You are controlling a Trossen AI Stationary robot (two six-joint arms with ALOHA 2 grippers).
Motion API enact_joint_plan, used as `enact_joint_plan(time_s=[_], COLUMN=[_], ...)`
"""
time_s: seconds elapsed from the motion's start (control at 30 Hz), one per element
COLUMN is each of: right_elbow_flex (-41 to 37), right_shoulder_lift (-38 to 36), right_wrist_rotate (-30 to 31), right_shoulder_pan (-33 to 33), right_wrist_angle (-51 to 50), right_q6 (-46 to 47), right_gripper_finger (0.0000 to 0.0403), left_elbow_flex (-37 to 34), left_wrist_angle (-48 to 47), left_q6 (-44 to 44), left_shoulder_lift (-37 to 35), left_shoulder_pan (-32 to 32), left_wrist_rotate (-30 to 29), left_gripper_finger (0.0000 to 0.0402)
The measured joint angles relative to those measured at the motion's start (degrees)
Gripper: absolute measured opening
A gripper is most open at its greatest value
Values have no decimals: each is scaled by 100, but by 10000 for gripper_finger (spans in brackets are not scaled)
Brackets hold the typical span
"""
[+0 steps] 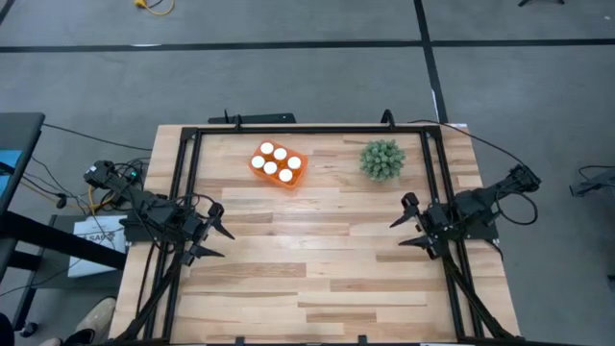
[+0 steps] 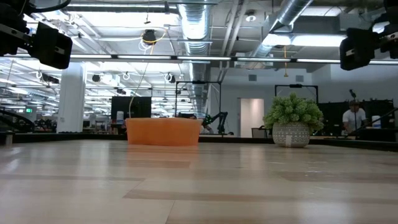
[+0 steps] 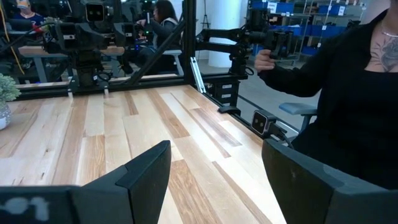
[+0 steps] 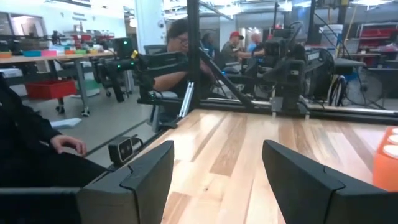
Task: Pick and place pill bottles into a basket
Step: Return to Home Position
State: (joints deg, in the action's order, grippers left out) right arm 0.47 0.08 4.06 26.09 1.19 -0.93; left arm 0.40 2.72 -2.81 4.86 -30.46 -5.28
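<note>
The orange basket (image 1: pixel 279 164) stands on the table at the far middle, and several white-capped pill bottles (image 1: pixel 272 167) stand upright inside it. It also shows in the low view (image 2: pixel 163 131) and at the edge of the right wrist view (image 4: pixel 387 163). My left gripper (image 1: pixel 217 232) is open and empty above the table's left side. My right gripper (image 1: pixel 405 222) is open and empty above the table's right side. Both are far from the basket.
A round green spiky plant in a pot (image 1: pixel 382 160) stands at the far right of the table, right of the basket. A black frame (image 1: pixel 307 130) runs around the table. People sit beyond the table's sides (image 3: pixel 348 93).
</note>
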Motion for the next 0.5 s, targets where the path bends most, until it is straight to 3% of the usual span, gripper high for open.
enact_joint_plan(time_s=[0.5], right_elbow_flex=[4], right_shoulder_lift=[0], right_wrist_rotate=[30], right_shoulder_pan=[0], right_wrist_angle=[-17], right_q6=[53], right_gripper_finger=[240], left_elbow_flex=[0], left_wrist_angle=[0], left_q6=[0], left_shoulder_lift=[0], left_shoulder_pan=[0], left_wrist_rotate=[4], left_gripper_finger=[242])
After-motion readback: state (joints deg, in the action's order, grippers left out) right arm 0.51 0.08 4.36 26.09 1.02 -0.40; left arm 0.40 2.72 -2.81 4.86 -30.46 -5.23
